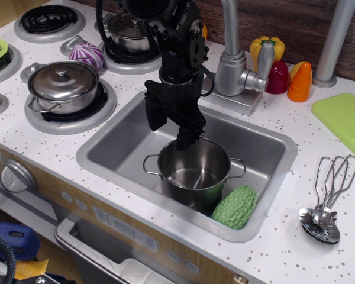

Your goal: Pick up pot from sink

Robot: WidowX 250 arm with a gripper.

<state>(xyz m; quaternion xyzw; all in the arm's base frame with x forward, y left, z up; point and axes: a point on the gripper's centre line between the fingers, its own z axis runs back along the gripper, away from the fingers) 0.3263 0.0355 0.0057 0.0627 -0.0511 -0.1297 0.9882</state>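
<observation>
The pot (pixel 194 171) is a tall shiny steel pot without a lid, with two thin wire loop handles. It stands upright in the grey sink (pixel 115 151), toward the basin's right half. My black gripper (pixel 170 127) hangs from above, just over the pot's far left rim. It is open, one finger (pixel 155 114) to the left of the pot, the other finger (pixel 186 137) at the rim. It holds nothing.
A green bumpy toy vegetable (pixel 235 207) lies in the sink against the pot's right side. A grey faucet (pixel 239 65) stands behind the sink. A squat lidded pot (pixel 63 86) and a smaller lidded pot (pixel 129 32) sit on burners. A whisk and spoon (pixel 325 201) lie at right.
</observation>
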